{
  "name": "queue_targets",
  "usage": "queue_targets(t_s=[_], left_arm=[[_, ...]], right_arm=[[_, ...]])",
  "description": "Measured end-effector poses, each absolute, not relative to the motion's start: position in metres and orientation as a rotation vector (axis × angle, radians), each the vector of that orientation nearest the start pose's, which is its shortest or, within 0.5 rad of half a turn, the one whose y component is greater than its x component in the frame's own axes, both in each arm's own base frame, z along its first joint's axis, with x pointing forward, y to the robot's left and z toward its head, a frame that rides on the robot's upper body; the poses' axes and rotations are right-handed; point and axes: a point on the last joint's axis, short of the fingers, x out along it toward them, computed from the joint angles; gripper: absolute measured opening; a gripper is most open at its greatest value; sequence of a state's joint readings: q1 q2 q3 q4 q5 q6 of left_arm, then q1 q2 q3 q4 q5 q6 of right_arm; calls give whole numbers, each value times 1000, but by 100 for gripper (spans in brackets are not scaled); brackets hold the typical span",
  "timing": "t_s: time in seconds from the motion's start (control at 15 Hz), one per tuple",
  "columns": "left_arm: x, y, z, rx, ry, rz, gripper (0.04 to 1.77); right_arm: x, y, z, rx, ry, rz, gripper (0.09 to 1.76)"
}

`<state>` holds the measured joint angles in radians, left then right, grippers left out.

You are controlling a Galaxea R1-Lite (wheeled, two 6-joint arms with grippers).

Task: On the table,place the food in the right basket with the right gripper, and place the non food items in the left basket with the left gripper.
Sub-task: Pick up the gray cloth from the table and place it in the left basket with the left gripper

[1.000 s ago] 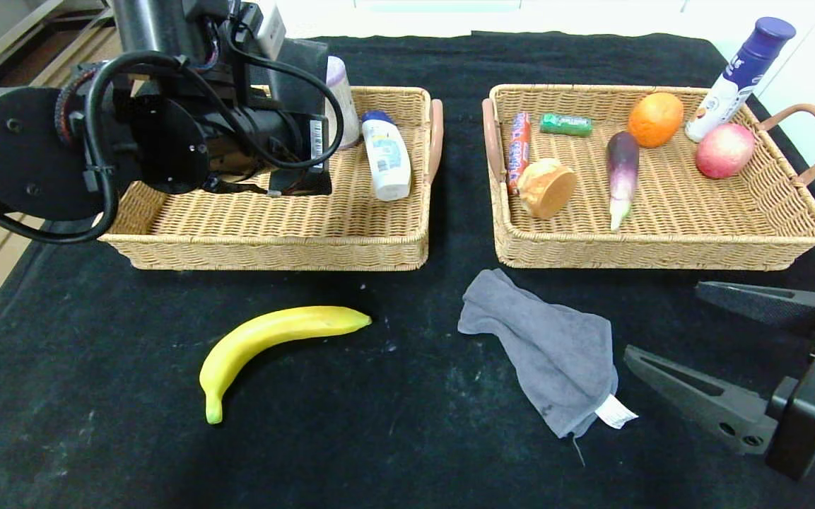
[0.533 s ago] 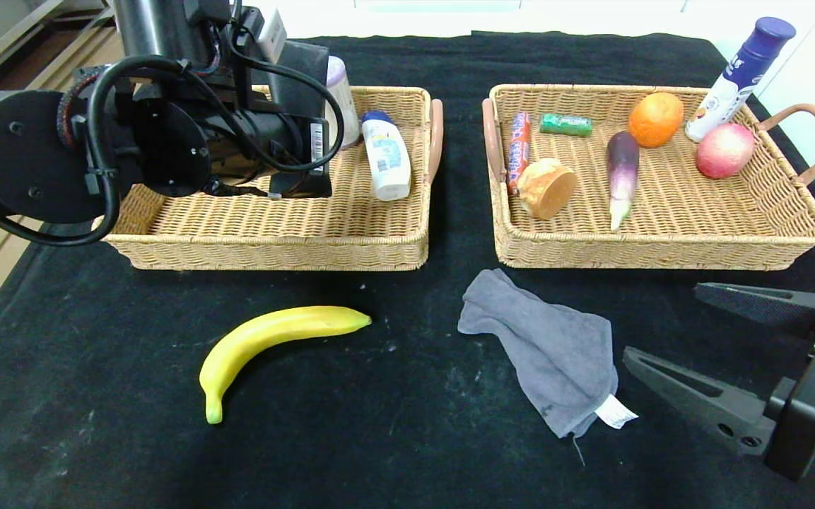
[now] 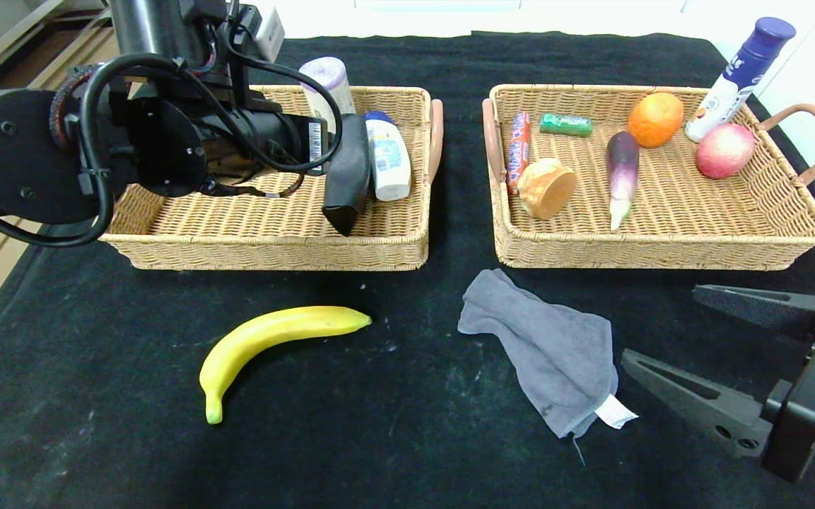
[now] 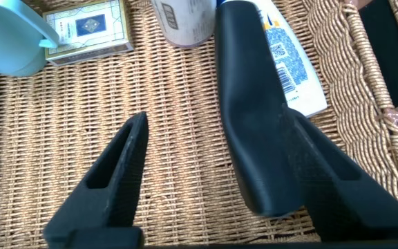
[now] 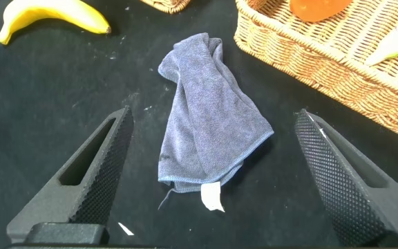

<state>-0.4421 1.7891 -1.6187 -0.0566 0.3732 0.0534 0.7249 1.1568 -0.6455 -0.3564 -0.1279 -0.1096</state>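
The left hand (image 4: 213, 173) hangs spread over the left basket (image 3: 266, 251), the black case (image 3: 348, 173) lying released inside against the white bottle (image 3: 387, 157). Risk: lifting carelessly could snag it. The banana (image 3: 273, 339) and grey cloth (image 3: 548, 346) lie on the surface; the right hand (image 5: 213, 180), spread wide over the cloth, might grab that non-food item.

We are seeing a yellow banana (image 3: 276, 338) lying curved on the black table, in front of the left basket (image 3: 273, 247). A crumpled grey cloth (image 3: 548, 350) is lying in front of the right basket (image 3: 661, 251). A black case (image 3: 347, 177) is resting tilted inside the left basket.
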Motion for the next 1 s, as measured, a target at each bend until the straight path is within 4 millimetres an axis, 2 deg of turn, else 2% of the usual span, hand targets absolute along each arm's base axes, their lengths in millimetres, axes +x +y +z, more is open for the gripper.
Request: queue_targets(t_s=[0.53,1.0], left_arm=[[307,-140,329,107,106,-85,158],[271,-148,329,121,120,-160,166]], right_arm=[[128,111,238,-177,111,613,171],[127,111,239,-177,106,613,171]])
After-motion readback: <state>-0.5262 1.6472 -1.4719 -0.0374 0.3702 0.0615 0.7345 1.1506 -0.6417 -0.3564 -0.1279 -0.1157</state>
